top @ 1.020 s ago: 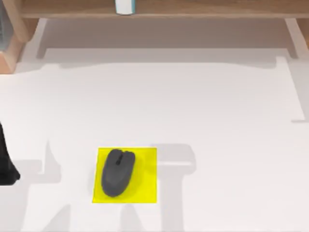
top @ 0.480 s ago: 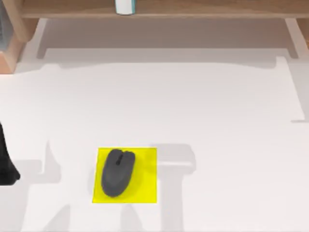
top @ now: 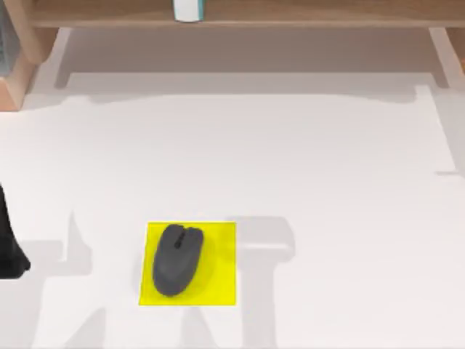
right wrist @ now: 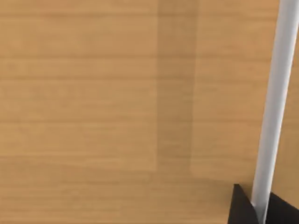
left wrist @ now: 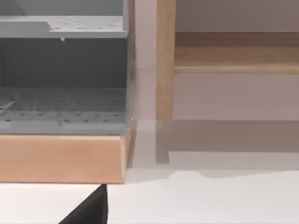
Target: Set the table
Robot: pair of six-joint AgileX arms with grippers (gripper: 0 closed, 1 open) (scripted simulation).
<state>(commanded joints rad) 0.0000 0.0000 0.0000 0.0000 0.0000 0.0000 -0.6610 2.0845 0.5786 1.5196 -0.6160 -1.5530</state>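
On the white table (top: 305, 167), a dark mouse (top: 176, 259) rests on its yellow mat (top: 221, 280), apparently placed for use; neither gripper's grasp can be told.

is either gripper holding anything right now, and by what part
Cannot be told. The mouse lies free on the yellow mat on the table. The left arm sits at the table's left edge.
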